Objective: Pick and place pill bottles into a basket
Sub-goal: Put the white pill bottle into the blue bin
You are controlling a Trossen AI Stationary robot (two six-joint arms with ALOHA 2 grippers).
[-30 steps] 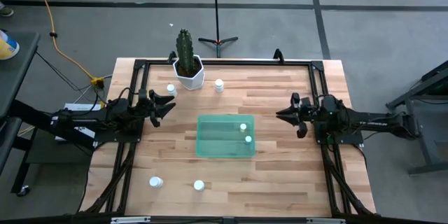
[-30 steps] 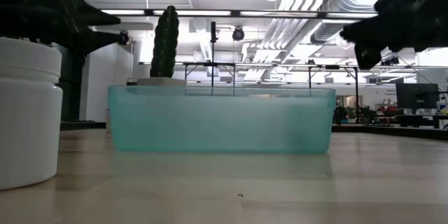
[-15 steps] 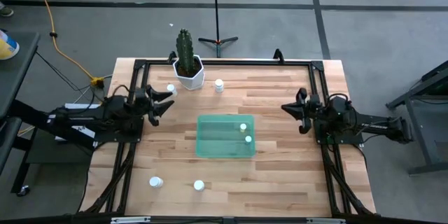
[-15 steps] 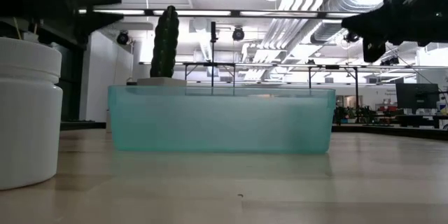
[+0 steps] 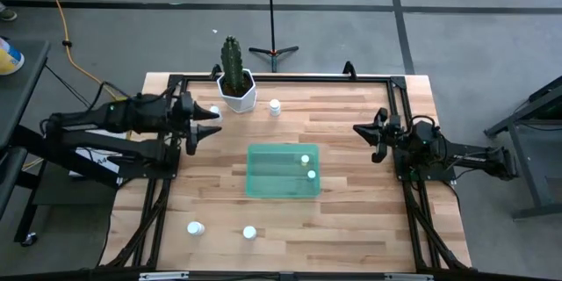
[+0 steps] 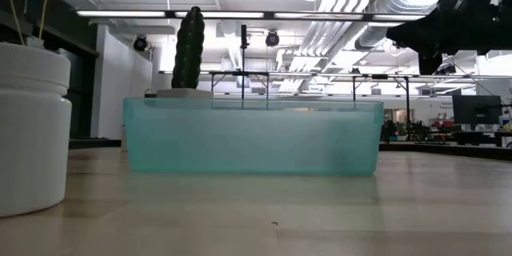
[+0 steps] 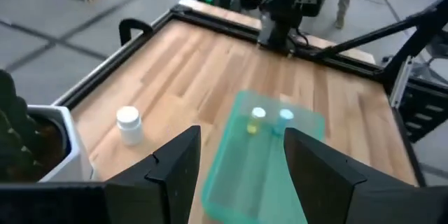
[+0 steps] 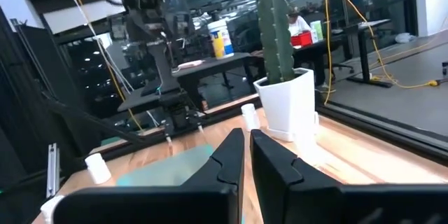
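The green basket [image 5: 263,184] sits mid-table and holds two pill bottles [image 5: 305,160] [image 5: 311,174]. One bottle [image 5: 275,105] stands near the far edge, to the right of the cactus pot. Two more stand near the front edge [image 5: 195,227] [image 5: 249,232]; one of them looms at the left of the low view [image 6: 28,128]. My left gripper [image 5: 213,123] is open and empty, raised above the table left of the basket. Its wrist view [image 7: 241,147] looks over the basket [image 7: 231,175]. My right gripper [image 5: 358,132] is shut and empty, hovering right of the basket [image 8: 246,143].
A white hexagonal pot with a cactus [image 5: 235,88] stands at the far left. A black metal frame [image 5: 290,77] runs along the table's edges. Bare wood lies right of the basket and along the front.
My left gripper has risen, near the cactus pot; in the low view it has climbed to the picture's top. My right gripper has drifted a little toward the far edge. No bottle has moved.
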